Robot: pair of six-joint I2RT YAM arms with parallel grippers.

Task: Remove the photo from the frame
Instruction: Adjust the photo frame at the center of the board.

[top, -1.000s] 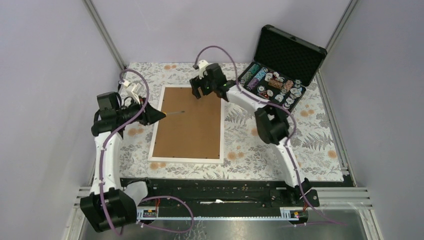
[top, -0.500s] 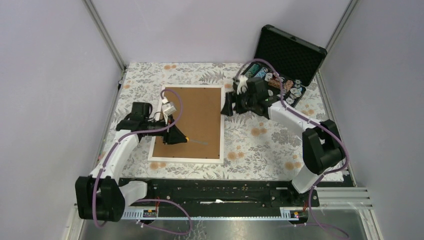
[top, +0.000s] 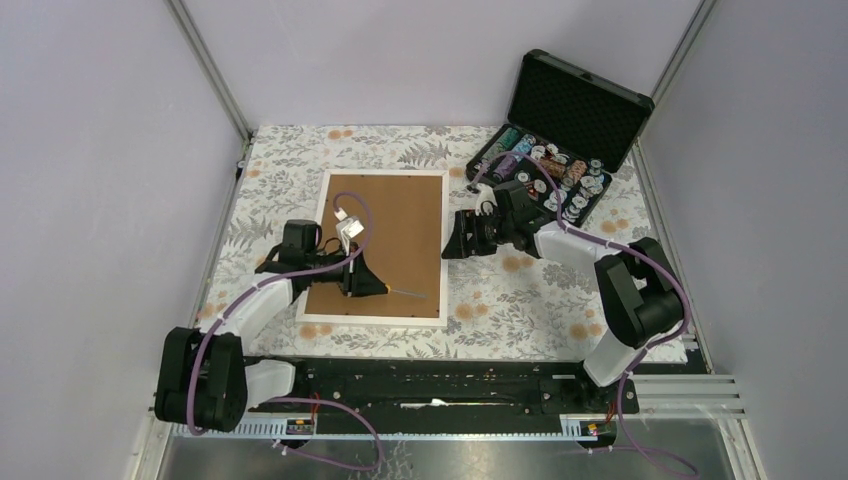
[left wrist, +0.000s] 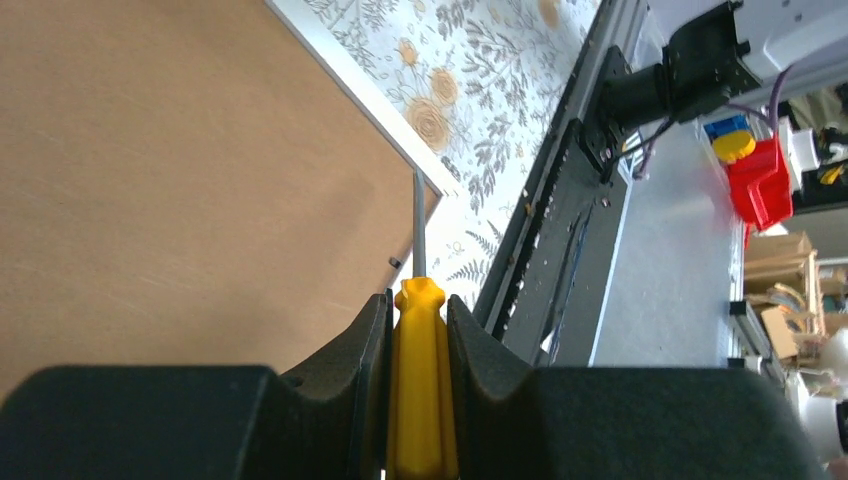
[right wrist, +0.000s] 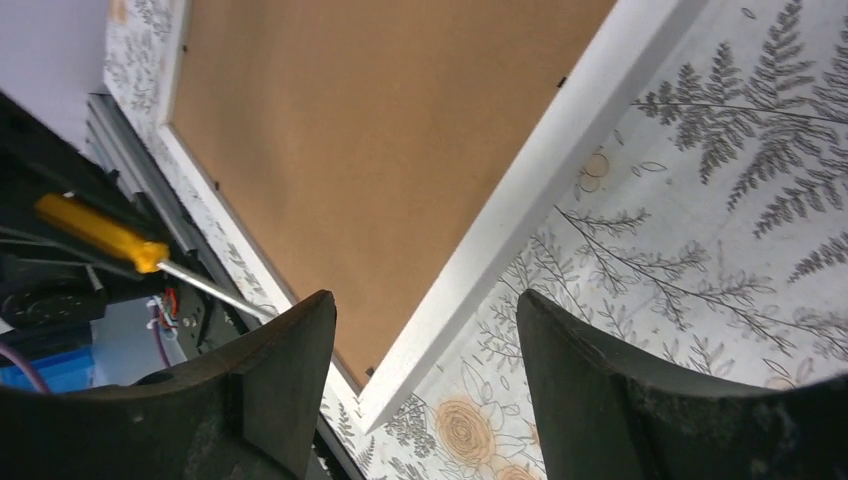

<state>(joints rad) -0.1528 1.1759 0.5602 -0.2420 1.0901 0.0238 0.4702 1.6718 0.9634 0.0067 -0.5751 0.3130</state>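
Left jaws are clamped on a yellow-handled screwdriver [left wrist: 420, 400], its tip near the 5 o'clock corner of the frame [top: 385, 245]. Right jaws stand apart beside its 3 o'clock edge. I see the frame lying brown back up mid-worktop [top: 520, 290]; the photo is hidden.

White-bordered brown frame [top: 395, 225], yellow-handled screwdriver [left wrist: 421, 390], grey-and-orange floral tablecloth [top: 520, 300].

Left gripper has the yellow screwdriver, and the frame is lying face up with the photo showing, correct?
Not quite: the left gripper does hold the yellow screwdriver, but the frame lies face down, its brown backing board up and no photo showing. The top external view shows it.
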